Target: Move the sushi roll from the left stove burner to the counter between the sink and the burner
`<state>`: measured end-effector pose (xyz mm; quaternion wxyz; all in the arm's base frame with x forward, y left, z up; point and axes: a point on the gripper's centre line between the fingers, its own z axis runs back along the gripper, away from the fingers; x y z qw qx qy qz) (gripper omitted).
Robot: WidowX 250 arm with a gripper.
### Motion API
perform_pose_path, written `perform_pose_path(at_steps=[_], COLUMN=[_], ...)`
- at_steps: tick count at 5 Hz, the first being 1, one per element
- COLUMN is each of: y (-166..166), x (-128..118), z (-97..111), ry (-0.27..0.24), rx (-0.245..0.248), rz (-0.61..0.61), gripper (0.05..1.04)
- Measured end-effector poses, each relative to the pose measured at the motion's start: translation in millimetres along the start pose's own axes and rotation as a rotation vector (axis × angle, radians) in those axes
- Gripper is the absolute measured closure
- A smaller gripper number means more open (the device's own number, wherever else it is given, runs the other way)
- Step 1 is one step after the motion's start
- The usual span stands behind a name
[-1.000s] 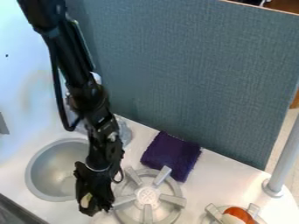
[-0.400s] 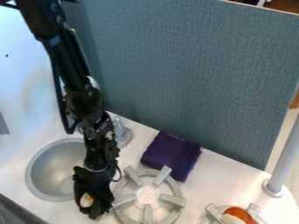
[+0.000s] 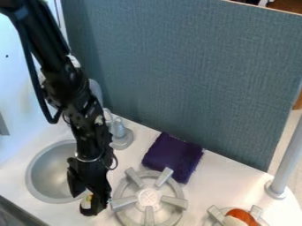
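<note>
The black gripper (image 3: pixel 82 205) hangs low over the counter at the lower left, between the sink and the front burner. Its fingers stand apart, one toward the sink's edge and the other closer to the burner. A small white and yellow thing (image 3: pixel 87 202) shows at the gap between them, partly hidden by the finger on the burner side. Whether that finger touches it, I cannot tell.
The grey sink (image 3: pixel 35 181) is left of the gripper, with a faucet (image 3: pixel 121 137) behind it. A burner (image 3: pixel 149 197) stands at right, a purple cloth (image 3: pixel 173 157) behind it. An orange and white item (image 3: pixel 239 217) rests on another burner. A grey panel (image 3: pixel 189 75) rises behind.
The arm has shifted left, uncovering more of the faucet. The gripper's fingers look wider apart, and the small white and yellow thing has stayed in nearly the same place.
</note>
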<state>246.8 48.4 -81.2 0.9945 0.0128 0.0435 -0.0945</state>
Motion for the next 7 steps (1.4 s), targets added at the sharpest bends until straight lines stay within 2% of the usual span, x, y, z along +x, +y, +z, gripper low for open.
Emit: perform_pose_path(at_steps=[1, 2, 3, 4, 5, 6, 7], y=[-7.7, -54.2, -97.6, -145.6, -189.9, -218.0, -234.2], x=[7.7, 23.9, 30.1, 53.5, 70.8, 84.1, 90.9], z=[23.4, 60.1, 70.0, 82.7, 73.2, 65.1, 59.9], ry=[-0.069, -0.168, -0.173, -0.230, -0.238, -0.212, -0.193], rx=[-0.010, 0.002, -0.034, -0.088, -0.131, -0.136, -0.102], rz=[-0.020, -0.167, -0.253, -0.319, -0.272, -0.273, -0.291], gripper=[0.075, 0.075, 0.075, 0.075, 0.075, 0.075, 0.075])
